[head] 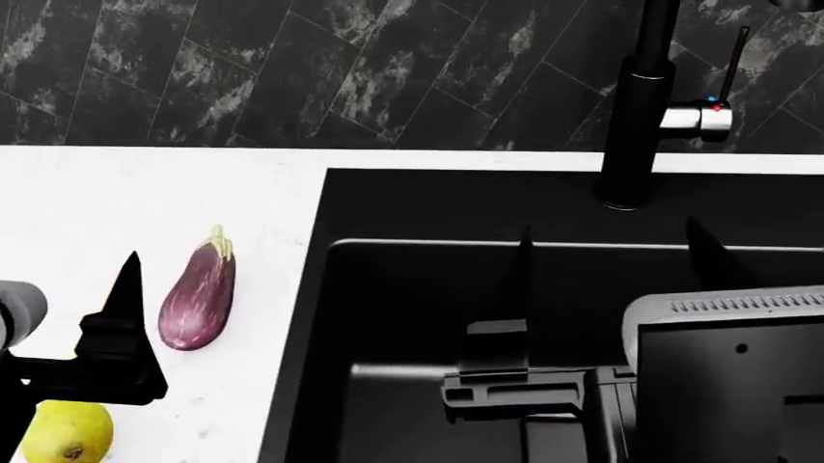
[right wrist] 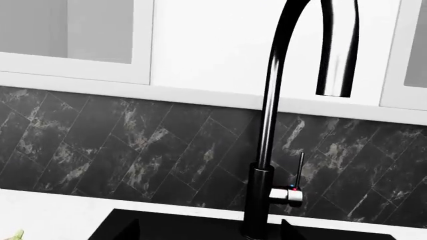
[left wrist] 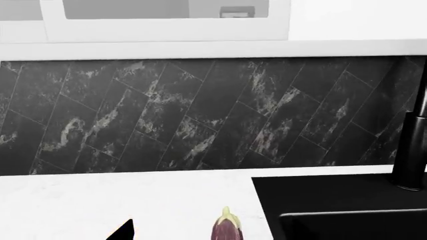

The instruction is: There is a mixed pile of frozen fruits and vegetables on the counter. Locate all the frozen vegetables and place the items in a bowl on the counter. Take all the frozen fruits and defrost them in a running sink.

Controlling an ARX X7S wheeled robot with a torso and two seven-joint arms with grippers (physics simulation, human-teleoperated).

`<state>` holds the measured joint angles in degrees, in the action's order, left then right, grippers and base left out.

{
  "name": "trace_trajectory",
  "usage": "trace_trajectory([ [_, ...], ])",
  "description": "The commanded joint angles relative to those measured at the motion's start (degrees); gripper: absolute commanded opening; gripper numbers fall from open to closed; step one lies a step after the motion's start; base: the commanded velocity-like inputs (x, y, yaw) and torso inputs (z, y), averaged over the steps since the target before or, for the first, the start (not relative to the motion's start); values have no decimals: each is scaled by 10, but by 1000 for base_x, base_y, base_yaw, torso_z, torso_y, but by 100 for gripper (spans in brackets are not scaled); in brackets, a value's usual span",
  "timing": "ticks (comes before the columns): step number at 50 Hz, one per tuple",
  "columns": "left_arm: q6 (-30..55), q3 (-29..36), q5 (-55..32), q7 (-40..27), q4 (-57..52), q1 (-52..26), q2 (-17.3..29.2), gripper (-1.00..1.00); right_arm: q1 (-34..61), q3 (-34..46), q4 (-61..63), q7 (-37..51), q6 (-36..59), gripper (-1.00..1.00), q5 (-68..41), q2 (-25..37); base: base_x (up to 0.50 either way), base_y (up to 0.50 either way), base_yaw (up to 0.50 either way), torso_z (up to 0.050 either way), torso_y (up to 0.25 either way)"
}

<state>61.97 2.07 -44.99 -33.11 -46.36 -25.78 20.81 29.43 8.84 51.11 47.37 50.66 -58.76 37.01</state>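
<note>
Seen from the head camera: purple eggplant (head: 199,301) lying on the white counter (head: 116,203), stem end pointing toward the dark tiled backsplash (head: 322,68), just beside the left edge of the black sink (head: 386,318) but apart from it. Yellow pear (head: 68,432) at the near left corner of the same view, also on the counter, partly cut off by the frame edge and by the left gripper (head: 116,338). Left gripper above the counter between pear and eggplant, one dark finger rising to a point; second finger not visible, so cannot tell whether spread or closed, nothing seen between them. Right gripper (head: 605,289) over the sink basin, two dark fingers standing well apart, spread wide and empty. Tall black faucet (head: 640,106) behind the basin, small lever with red and blue marks on its side. In the left wrist view, eggplant tip (left wrist: 226,227) with pale stem cap near the sink corner
</note>
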Motion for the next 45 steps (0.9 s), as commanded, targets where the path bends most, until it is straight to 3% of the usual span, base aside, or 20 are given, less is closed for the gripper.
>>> trace_trajectory([
  [1,-7,-13,-2,9,-1,5,-5,100,-1,-9,-2,-9,-1,100,3,-6,0,0,0,0,0],
  [9,-7,-13,-2,9,-1,5,-5,100,-1,-9,-2,-9,-1,100,3,-6,0,0,0,0,0],
  [10,134,-52,378,327,-40,4,-185,100,-10,-149,88,-309,259,100,295,-233,0,0,0,0,0],
  [15,113,-3,385,313,-10,-11,-166,100,-9,-156,85,-283,252,100,259,-224,0,0,0,0,0],
  [27,83,17,386,305,109,-66,-160,100,3,-172,81,-222,249,100,174,-196,0,0,0,0,0],
  [32,131,68,392,298,170,-120,-157,100,1,-172,78,-213,244,100,164,-190,0,0,0,0,0],
  [36,115,63,392,289,225,-129,-173,100,-3,-172,72,-210,235,100,160,-188,0,0,0,0,0],
  [37,109,25,384,281,246,-137,-195,100,-8,-170,70,-211,229,100,163,-187,0,0,0,0,0],
  [42,69,59,395,277,314,-149,-174,100,-10,-164,65,-206,221,100,160,-183,0,0,0,0,0],
  [45,101,73,385,286,320,-154,-168,100,-13,-157,60,-205,214,100,162,-181,0,0,0,0,0],
])
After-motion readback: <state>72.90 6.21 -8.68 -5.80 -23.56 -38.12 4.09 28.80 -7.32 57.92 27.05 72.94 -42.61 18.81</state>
